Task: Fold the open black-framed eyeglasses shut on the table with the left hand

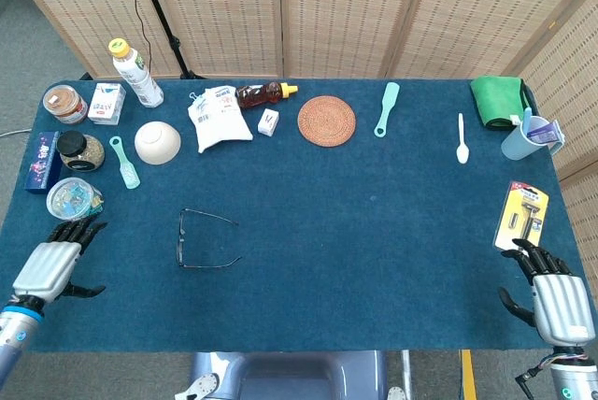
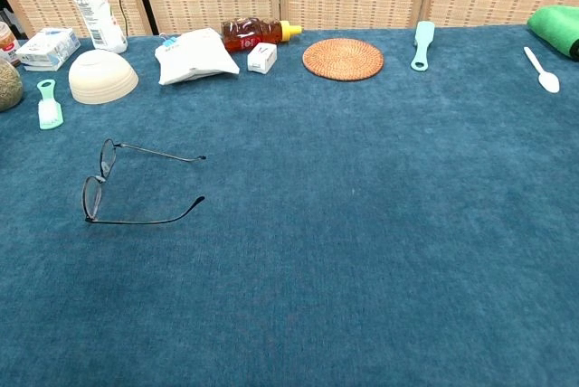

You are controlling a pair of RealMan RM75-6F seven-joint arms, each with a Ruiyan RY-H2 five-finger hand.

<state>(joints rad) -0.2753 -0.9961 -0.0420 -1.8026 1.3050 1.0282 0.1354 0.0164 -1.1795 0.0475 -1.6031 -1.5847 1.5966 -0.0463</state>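
Note:
The black-framed eyeglasses lie open on the blue table, lenses to the left and both temples pointing right; the chest view shows the eyeglasses at its left. My left hand hovers over the table's front left corner, fingers spread and empty, well left of the glasses. At the front right corner my right hand is open and holds nothing. Neither hand shows in the chest view.
Back left holds a bottle, jars, a round tin, a white bowl, a brush and a white pouch. A woven coaster, spoon, green cloth and razor pack lie farther right.

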